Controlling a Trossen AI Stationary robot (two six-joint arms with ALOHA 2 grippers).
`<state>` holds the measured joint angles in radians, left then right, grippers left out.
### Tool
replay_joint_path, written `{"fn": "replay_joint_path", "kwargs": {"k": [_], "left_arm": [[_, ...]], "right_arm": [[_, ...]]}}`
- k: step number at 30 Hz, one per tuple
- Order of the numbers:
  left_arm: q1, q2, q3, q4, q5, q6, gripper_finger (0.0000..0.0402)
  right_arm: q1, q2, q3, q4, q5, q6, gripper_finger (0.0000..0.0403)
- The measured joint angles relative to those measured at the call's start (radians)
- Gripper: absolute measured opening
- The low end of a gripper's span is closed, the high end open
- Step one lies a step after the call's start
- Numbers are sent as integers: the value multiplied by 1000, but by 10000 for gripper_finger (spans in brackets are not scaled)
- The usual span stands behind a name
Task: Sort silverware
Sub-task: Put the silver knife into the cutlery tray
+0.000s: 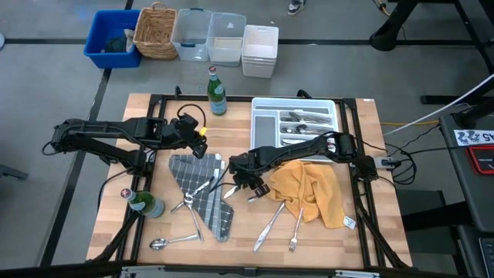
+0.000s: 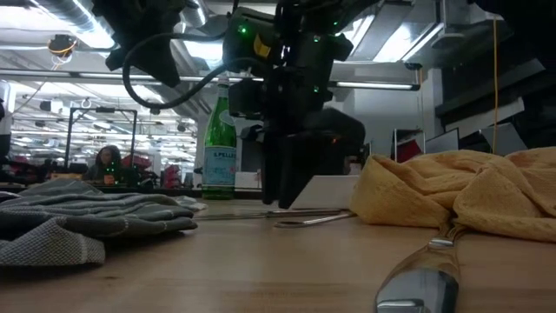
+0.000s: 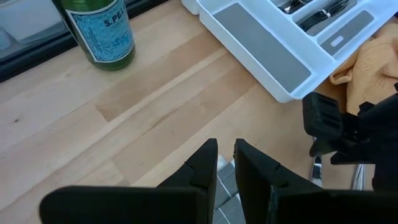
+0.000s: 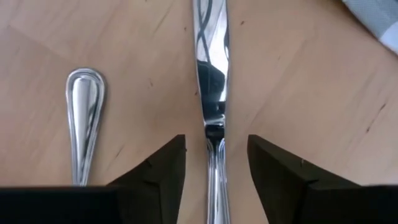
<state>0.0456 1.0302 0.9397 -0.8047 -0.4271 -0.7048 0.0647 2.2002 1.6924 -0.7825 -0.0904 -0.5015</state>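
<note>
Wooden worktop [image 1: 363,232], white cutlery tray [image 1: 266,127] as landmark. Right end effector [image 4: 216,163] just below tray, fingers spread astride knife [image 4: 211,74], nothing gripped, aligned for pickup. Left end effector [image 3: 226,163] left of tray, nearly closed, empty, parked.

High view looks down at a slant on whole desk [image 1: 363,232]. Low view sits at desktop height, facing across. Wrist views look close past own fingers; left wrist and high share white tray [image 3: 261,59].
</note>
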Motion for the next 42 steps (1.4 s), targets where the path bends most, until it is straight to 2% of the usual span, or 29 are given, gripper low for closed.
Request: {"fn": "replay_joint_path", "kwargs": {"k": [15,36,42], "left_arm": [[0,0,0,0,0,0,43],[0,1,0,0,0,-1,43],[0,1,0,0,0,-1,43]], "right_arm": [[0,-6,-87,86,-9,0,131],[0,-4,-107,73,-43,30,125],[1,-4,-109,75,-46,30,85]]}}
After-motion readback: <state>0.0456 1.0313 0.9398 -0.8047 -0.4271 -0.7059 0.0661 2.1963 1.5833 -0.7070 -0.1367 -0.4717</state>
